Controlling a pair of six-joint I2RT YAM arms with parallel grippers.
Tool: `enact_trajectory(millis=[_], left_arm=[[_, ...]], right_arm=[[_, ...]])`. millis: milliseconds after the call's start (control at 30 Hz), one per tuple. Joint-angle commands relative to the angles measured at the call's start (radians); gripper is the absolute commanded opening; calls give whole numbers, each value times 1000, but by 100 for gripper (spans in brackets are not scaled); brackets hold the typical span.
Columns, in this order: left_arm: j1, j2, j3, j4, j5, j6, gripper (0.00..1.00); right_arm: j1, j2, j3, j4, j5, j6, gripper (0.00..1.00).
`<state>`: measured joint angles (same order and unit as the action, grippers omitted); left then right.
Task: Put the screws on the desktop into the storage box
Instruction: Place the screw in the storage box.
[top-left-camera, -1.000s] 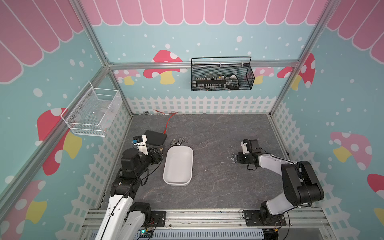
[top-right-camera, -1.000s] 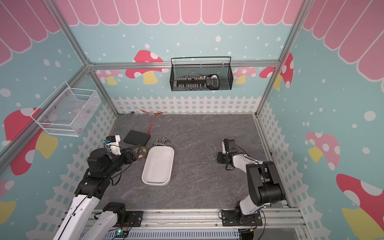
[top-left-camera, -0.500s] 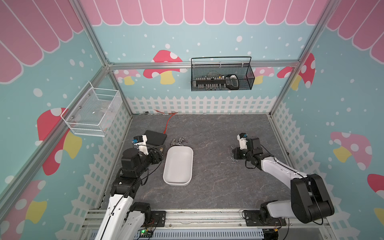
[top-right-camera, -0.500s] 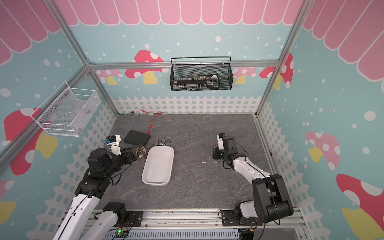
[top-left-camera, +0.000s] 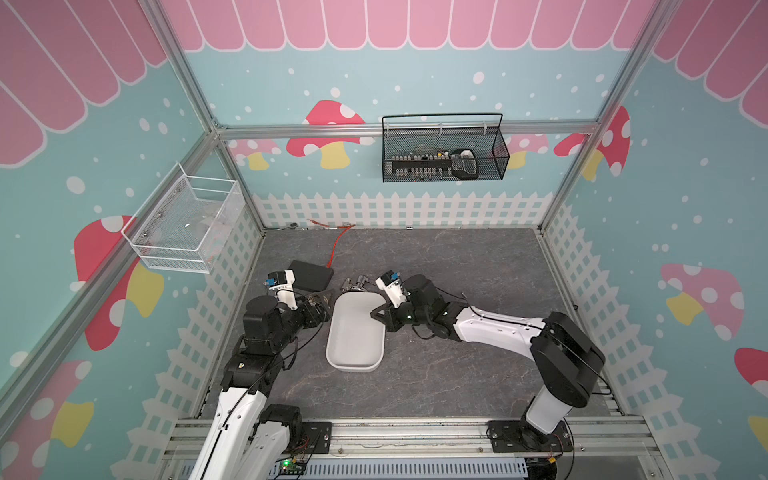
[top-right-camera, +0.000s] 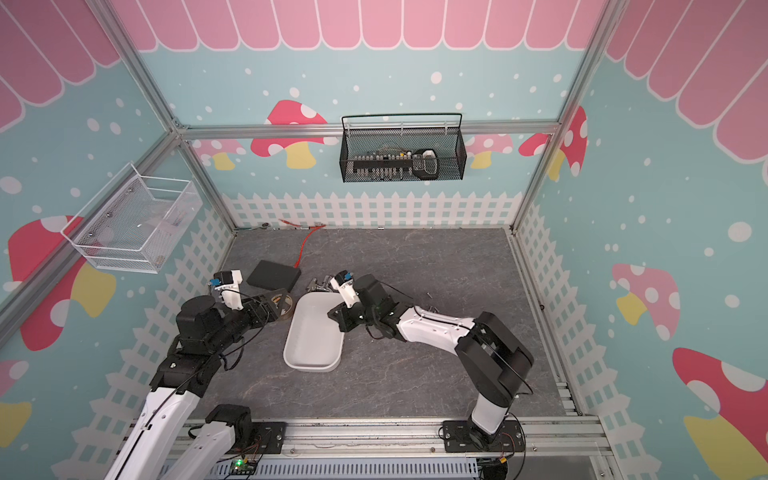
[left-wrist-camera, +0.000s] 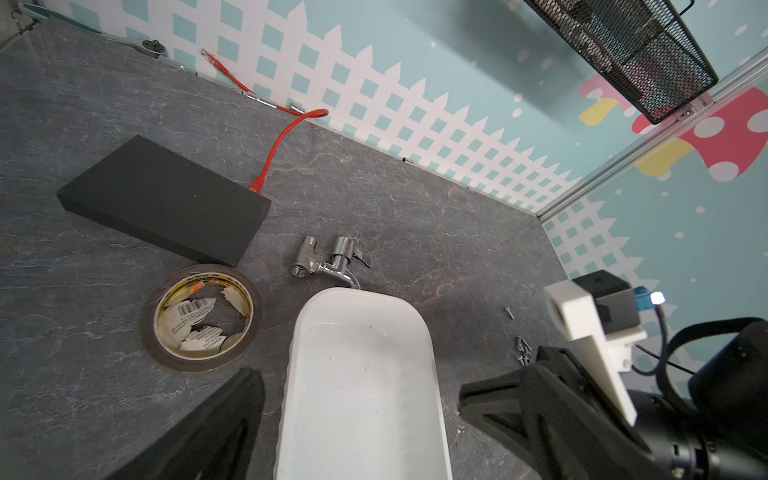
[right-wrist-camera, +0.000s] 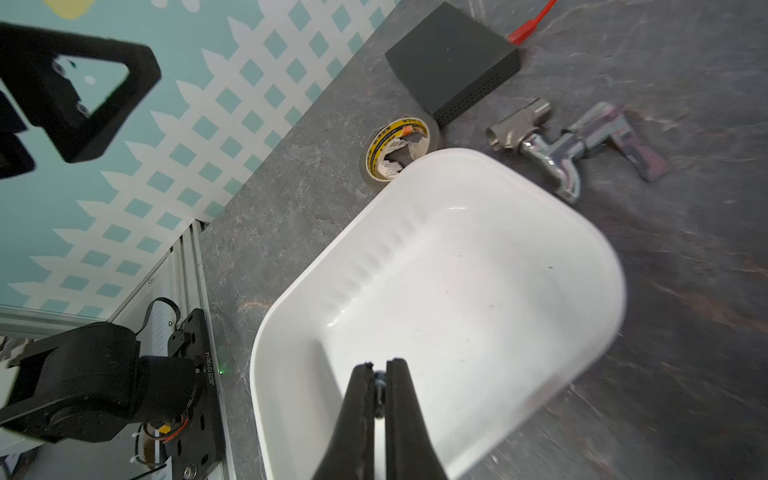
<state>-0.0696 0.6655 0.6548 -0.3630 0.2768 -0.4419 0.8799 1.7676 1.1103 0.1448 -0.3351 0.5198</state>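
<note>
one screw in claw over box

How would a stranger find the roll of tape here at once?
Start at the white storage box on the dark grey desktop. By its far end, in front of the flat black box, lies the roll of tape. Unlike the shiny metal tap, it is a ring, brown outside, yellow inside.

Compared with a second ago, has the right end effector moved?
Yes. The right end effector, pinching a screw, has moved toward the storage box, now over its edge.
</note>
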Motion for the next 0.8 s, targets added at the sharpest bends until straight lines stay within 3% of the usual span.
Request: enact_trajectory(millis=[0, 167, 267, 400, 533, 600, 700, 767], left_arm=[[0, -12, 5, 4, -4, -2, 99], [-1, -3, 3, 2, 12, -7, 99], [-2, -7, 4, 1, 1, -6, 99], [-2, -38, 12, -2, -24, -11, 99], [-26, -43, 19, -3, 54, 15, 98], [-51, -26, 21, -2, 72, 21, 93], [-141, 25, 32, 6, 117, 29, 86], [-248, 80, 52, 4, 74, 18, 76]], right_arm=[[41, 92, 92, -110, 101, -56, 13], [66, 177, 169, -145, 139, -104, 42], [67, 139, 172, -151, 188, -143, 52], [62, -59, 95, -138, 351, -242, 58], [10, -321, -105, -57, 527, -300, 65], [-45, -425, -198, -46, 581, -297, 67], [-184, -560, -324, -62, 601, -244, 71], [-266, -638, -410, -63, 660, -185, 83]])
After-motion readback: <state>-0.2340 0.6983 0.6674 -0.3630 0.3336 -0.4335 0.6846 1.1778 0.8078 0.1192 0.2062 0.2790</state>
